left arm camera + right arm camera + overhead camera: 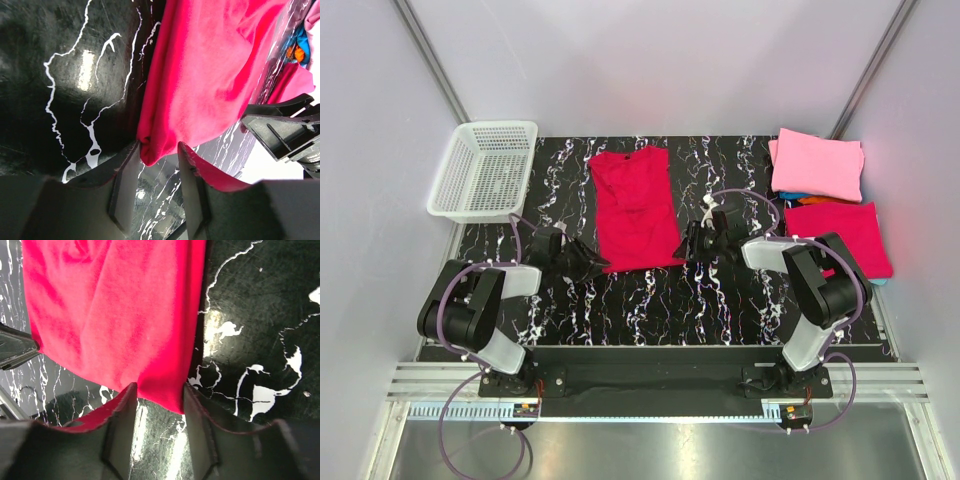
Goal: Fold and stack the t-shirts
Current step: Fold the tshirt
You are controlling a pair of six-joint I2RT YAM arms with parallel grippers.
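Observation:
A crimson t-shirt [635, 208] lies as a long narrow strip in the middle of the black marble table, collar end far. My left gripper [592, 265] is at its near left corner. In the left wrist view the jaws [159, 150] stand open with that corner of the red cloth [200, 85] between the fingertips, not pinched. My right gripper [692, 243] is at the near right corner. Its jaws [159, 392] are open around the hem corner of the shirt [115, 315]. A folded pink t-shirt [817, 163] and a folded crimson one [840, 235] lie at the right.
A white mesh basket [485, 170] stands at the far left corner. Turquoise and orange cloth [795, 197] peeks out under the pink shirt. The right gripper's black body [285, 125] shows in the left wrist view. The table's near edge runs just in front of the arm bases.

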